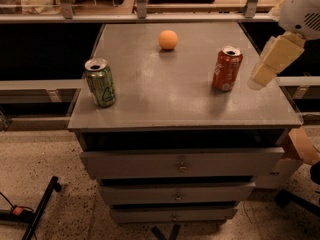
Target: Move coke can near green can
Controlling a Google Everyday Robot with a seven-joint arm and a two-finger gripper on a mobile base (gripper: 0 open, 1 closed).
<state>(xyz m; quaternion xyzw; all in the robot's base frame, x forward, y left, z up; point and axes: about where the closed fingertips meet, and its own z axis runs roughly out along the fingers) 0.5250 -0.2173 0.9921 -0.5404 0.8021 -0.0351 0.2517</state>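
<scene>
The coke can is red with white script and a silver top. It stands upright on the right part of the grey cabinet top. The green can stands upright near the top's left front corner, far from the red can. My gripper, cream-coloured, hangs in from the upper right. It is in the air just to the right of the coke can, at about the can's height, and does not touch it.
An orange ball lies at the back middle of the cabinet top. Below the top are three drawers. A shelf rail runs behind the cabinet. A black stand leg lies on the floor at the lower left.
</scene>
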